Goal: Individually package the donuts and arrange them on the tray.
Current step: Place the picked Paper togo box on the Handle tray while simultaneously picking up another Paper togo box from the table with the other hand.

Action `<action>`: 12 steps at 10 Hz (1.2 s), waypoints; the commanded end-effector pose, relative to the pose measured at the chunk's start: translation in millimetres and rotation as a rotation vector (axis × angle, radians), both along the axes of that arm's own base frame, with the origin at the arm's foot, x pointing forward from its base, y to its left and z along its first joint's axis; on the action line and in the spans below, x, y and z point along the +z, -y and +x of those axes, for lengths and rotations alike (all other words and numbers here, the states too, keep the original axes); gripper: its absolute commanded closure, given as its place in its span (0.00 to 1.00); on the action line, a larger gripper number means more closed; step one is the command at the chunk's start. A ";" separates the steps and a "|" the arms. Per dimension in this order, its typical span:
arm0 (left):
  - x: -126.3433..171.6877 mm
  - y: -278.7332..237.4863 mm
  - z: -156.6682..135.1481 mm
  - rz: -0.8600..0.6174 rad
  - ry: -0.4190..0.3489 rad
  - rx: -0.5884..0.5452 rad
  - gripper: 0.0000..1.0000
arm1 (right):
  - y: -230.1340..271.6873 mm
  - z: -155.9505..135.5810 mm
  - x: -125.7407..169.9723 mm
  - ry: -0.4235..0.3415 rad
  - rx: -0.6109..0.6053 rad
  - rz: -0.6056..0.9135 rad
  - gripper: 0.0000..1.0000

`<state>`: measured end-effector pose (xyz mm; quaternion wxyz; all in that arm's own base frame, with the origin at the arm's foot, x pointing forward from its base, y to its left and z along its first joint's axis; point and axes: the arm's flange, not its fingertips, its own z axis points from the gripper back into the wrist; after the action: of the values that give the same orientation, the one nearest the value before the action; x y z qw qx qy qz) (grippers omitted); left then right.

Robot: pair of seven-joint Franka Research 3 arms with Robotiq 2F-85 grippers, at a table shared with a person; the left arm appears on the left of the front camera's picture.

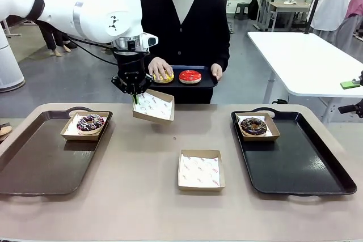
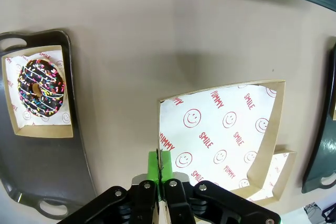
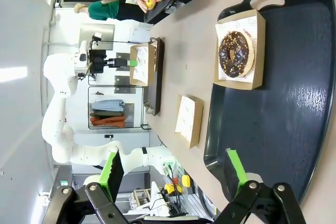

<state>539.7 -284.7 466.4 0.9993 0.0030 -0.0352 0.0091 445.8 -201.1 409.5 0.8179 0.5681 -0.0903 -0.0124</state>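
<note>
Where the desk meets its left edge, a dark left tray lies, and at its far right corner the sprinkled chocolate donut sits in a paper-lined carton. Just right of it, the left arm sweeps in from the upper left with its wrist turned straight down. The left gripper is pinched tight on the rim of a lined box, which hangs tilted above the desk near the far edge.

Behind it a person's hand rests on the yellow donut, beside the red donut on a small tray held beyond the far edge. A spare box lies flat toward the desk's near edge, at the middle.

On the right tray, the dark chocolate donut sits boxed at the far left corner. The right gripper hangs off to the right of that tray's far end, jaws spread wide and holding nothing.
</note>
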 end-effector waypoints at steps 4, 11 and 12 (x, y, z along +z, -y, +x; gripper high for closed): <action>0.4 -1.6 0.7 0.000 0.001 0.002 0.99 | 0.5 -2.9 -3.2 -0.006 -0.003 0.004 0.00; 0.4 -1.6 0.7 0.000 0.001 0.002 0.99 | 0.5 -2.9 -3.2 -0.006 -0.003 0.004 0.00; 0.4 -1.6 0.7 0.000 0.001 0.002 0.99 | 0.5 -2.9 -3.2 -0.006 -0.003 0.004 0.00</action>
<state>540.4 -283.4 466.3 0.9993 0.0033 -0.0352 0.0104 445.1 -202.2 408.5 0.8178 0.5683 -0.0901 -0.0141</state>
